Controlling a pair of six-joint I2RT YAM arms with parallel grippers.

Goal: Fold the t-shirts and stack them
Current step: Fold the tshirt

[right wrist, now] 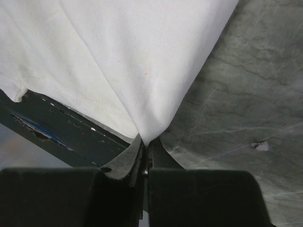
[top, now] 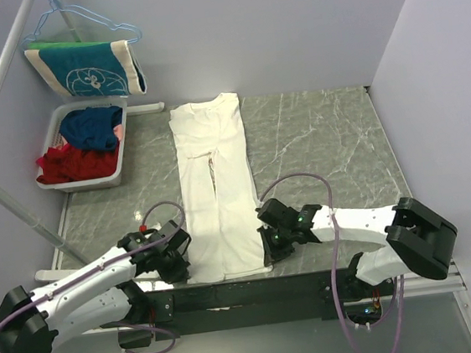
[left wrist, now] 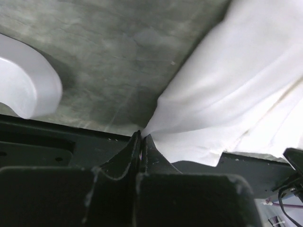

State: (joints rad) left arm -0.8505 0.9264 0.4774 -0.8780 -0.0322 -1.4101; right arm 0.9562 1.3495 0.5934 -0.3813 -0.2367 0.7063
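Note:
A cream-white t-shirt (top: 215, 187) lies on the grey marble table as a long narrow strip, both sides folded in, plain side up, its hem at the near edge. My left gripper (top: 183, 258) is shut on the hem's left corner; the cloth (left wrist: 227, 94) rises to a pinched point between the black fingers (left wrist: 151, 151). At the hem's right corner my right gripper (top: 267, 242) is shut on the t-shirt (right wrist: 118, 61), which tents up from its fingers (right wrist: 128, 158). The print is hidden.
A grey basket (top: 67, 181) at the far left holds blue and red clothes. A teal cloth (top: 81, 69) hangs on a hanger above it. A white rack pole (top: 6, 200) slants along the left. The black mounting rail (top: 248, 291) runs under the hem.

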